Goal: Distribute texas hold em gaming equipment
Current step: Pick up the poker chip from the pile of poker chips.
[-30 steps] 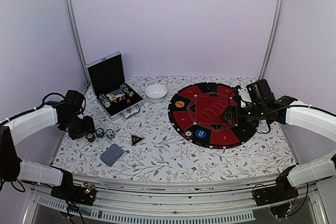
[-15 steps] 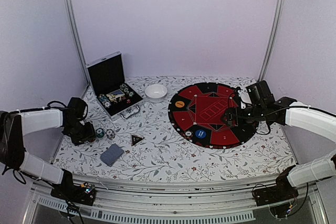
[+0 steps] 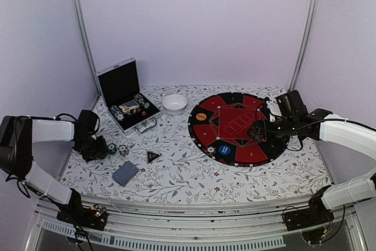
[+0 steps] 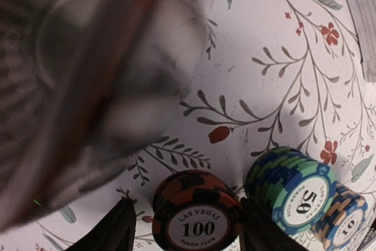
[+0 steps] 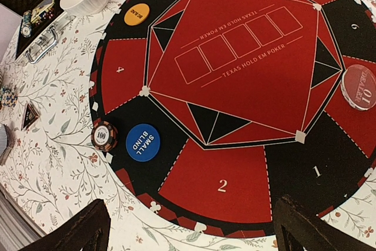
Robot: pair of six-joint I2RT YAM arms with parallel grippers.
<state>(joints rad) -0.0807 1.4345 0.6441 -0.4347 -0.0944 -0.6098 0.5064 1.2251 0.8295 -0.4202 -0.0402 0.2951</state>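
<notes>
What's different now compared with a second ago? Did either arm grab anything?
The left gripper came down over the chip stacks. Its fingers now straddle the red-and-black 100 stack, not yet clamped on it. The right gripper barely shifted and is open above the mat. Nothing was picked up or released. The 50 stack, cards, bowl and case stayed put.

- Back wall [image 3: 194,22]: plain pale lilac, facing me.
- Left side wall [image 3: 35,39]: same lilac, a shade darker.
- Left upright [image 3: 82,27] and right upright [image 3: 305,27]: silvery metal posts, one at each rear corner.
- Table [image 3: 194,177]: my work surface, white with grey leafy sprigs and small red flowers.
- Front rail [image 3: 194,218]: pale metal, along my near edge.
- Light: soft, even, with faint shadows.
</notes>
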